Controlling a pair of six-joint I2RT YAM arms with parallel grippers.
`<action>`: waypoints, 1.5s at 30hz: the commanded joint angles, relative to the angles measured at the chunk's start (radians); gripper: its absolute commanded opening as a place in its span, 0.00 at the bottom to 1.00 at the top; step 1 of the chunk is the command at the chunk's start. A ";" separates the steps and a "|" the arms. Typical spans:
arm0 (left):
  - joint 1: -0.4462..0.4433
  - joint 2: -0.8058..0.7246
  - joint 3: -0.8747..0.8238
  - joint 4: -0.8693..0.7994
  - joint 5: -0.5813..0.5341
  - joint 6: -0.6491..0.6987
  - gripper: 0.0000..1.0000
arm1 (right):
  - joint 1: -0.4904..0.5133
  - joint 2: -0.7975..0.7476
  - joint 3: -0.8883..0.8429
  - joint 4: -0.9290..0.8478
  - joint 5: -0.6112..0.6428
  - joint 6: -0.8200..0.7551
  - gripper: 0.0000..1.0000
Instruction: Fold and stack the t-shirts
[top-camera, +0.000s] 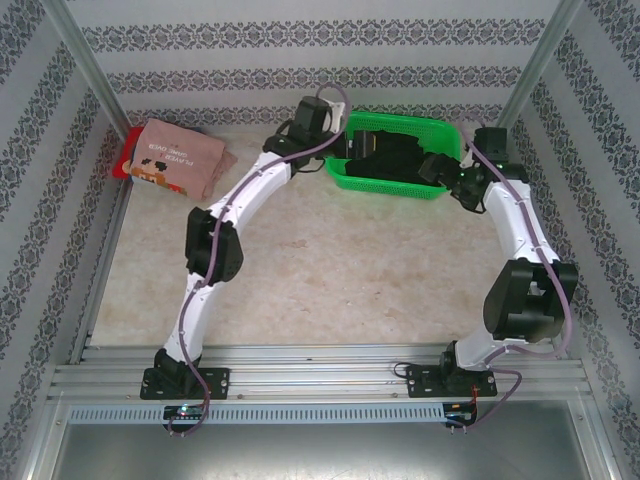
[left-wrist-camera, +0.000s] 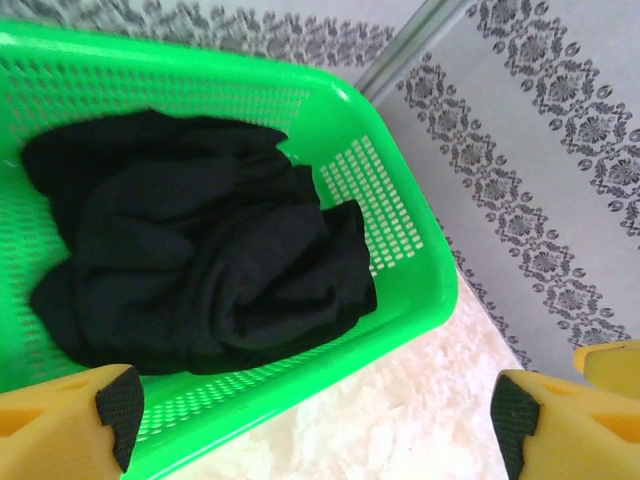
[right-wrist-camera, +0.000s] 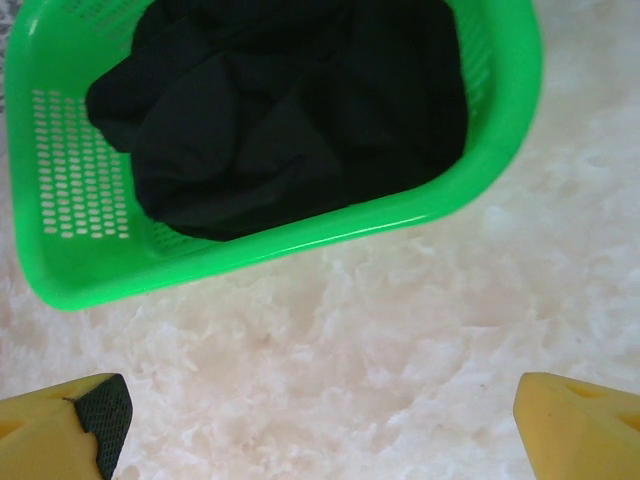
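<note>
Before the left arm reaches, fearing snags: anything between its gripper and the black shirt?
Only the near wall of the green basket stands between the left gripper and the black t-shirt; nothing covers it.

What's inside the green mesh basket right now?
A crumpled black t-shirt lies bunched in the green mesh basket, covering most of its floor. Whether another garment lies beneath it cannot be seen, because the cloth hides that.

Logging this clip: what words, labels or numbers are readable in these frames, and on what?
"GAME OVER": light print on the folded pink shirt, upside down to the top camera and small, so a likely reading only.
A second line of print beside it: too small to read.
Black shirt and green basket: no text.
</note>
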 joint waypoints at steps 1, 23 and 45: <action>-0.025 0.060 0.064 0.062 0.023 -0.071 0.89 | -0.014 0.001 -0.021 0.029 -0.039 -0.001 0.98; -0.104 0.418 0.363 0.127 -0.319 -0.042 0.81 | -0.055 0.165 -0.058 0.182 -0.077 0.055 0.98; -0.107 0.380 0.389 0.069 -0.303 0.070 0.00 | -0.092 0.174 -0.124 0.214 -0.091 0.049 0.98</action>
